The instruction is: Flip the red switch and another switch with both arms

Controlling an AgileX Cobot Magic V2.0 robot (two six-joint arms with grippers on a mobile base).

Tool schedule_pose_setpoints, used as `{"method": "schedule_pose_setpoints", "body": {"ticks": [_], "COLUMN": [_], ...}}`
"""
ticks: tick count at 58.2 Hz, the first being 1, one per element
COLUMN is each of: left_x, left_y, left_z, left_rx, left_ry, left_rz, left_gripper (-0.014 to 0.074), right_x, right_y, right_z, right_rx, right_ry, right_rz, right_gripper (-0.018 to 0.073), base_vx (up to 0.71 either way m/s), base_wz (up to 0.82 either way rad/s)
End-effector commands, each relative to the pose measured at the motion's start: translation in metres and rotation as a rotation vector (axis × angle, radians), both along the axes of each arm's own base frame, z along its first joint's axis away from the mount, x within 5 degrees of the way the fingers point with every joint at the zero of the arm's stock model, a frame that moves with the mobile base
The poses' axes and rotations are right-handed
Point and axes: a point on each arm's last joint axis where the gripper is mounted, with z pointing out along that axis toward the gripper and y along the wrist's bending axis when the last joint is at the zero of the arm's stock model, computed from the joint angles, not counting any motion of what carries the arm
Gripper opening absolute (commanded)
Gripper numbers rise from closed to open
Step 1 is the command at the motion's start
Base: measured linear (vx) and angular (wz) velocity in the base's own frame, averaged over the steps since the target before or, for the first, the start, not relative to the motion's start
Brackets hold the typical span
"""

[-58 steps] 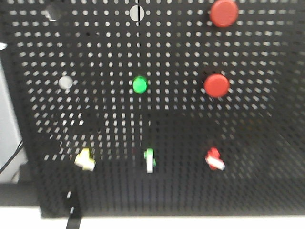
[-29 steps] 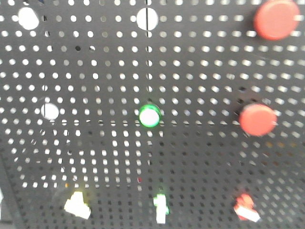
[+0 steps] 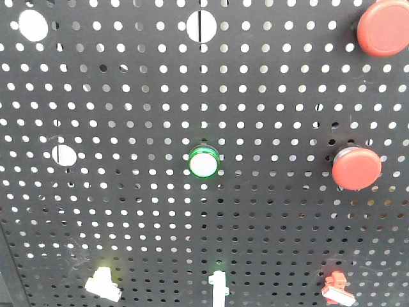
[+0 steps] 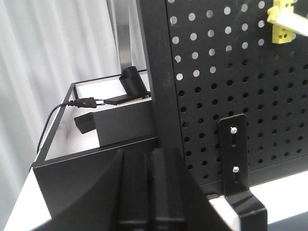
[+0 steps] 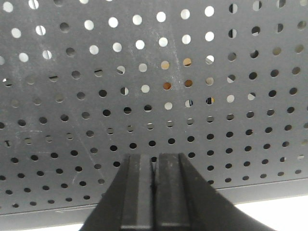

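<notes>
Left wrist: yellow switch (image 4: 283,24) on black pegboard (image 4: 231,91), curtain (image 4: 53,53) behind

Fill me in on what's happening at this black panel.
A two-arm robot faces a black perforated panel. The left gripper, shut, sits low by the panel's left edge. In its wrist view it is below and left of the pale yellow switch and not touching it. The right gripper, also shut, points at bare panel, and no switch shows in its view. The red switch sits untouched at the lower right of the front view. Neither arm is on its switch yet.
</notes>
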Motion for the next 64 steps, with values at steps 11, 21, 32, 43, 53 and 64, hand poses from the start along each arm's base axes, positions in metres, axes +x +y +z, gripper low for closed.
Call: {"method": "schedule_pose_setpoints", "body": {"ticks": [11, 21, 32, 43, 53, 64], "left_x": [-0.001, -0.003, -0.006, 0.017, 0.045, 0.057], "left_y": [0.001, 0.002, 0.002, -0.004, -0.011, -0.015], "left_z": [0.005, 0.016, 0.052, 0.112, 0.144, 0.149], "left_rx": [-0.040, -0.085, -0.126, -0.091, -0.088, -0.172], "left_ry": [-0.101, -0.192, -0.164, -0.076, -0.052, 0.004], "left_rz": [0.008, 0.013, -0.001, -0.006, -0.003, -0.015], "left_gripper": [0.0003, 0.0003, 0.0003, 0.0003, 0.0003, 0.0003], "right_x": [-0.004, -0.008, -0.018, -0.008, 0.011, 0.015], "right_y": [0.002, 0.003, 0.002, -0.001, -0.003, 0.000], "right_z": [0.028, 0.048, 0.098, 0.153, 0.168, 0.165], "right_rx": [-0.048, -0.056, -0.116, -0.111, -0.077, 0.022], "right_ry": [-0.323, -0.409, -0.304, -0.158, -0.097, -0.076], "right_rz": [0.020, 0.022, -0.010, -0.027, -0.019, 0.008], "right_gripper": [-0.0006, -0.0006, -0.0006, -0.0006, -0.0006, -0.0006], "base_vx": [0.00, 0.00, 0.00, 0.00, 0.00, 0.00], "base_wz": [0.00, 0.00, 0.00, 0.00, 0.00, 0.00]}}
